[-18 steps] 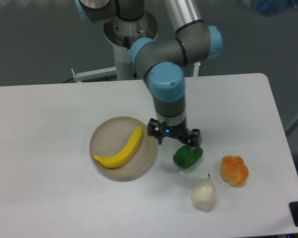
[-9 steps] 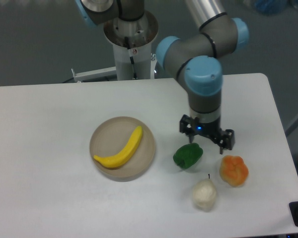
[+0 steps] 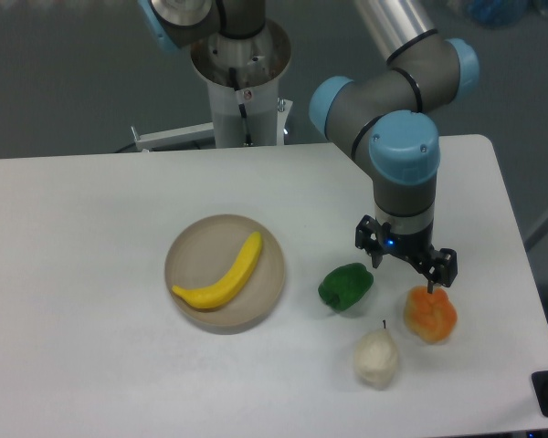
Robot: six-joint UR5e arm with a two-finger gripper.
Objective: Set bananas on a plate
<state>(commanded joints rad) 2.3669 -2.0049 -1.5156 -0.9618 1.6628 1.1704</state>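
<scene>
Banana [image 3: 222,274] lies inside plate [image 3: 190,243], mid-counter [image 3: 73,274], well off edges. Claw [image 3: 407,265] spread apart, holding nothing, just above orange fruit [image 3: 430,315] near right edge.

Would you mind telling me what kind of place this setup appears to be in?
Most likely a robotics lab or test cell. A UR-style arm on a pedestal works with its gripper over a plain white table, where toy-like items are set out: a banana on a plate and a green pepper.
</scene>
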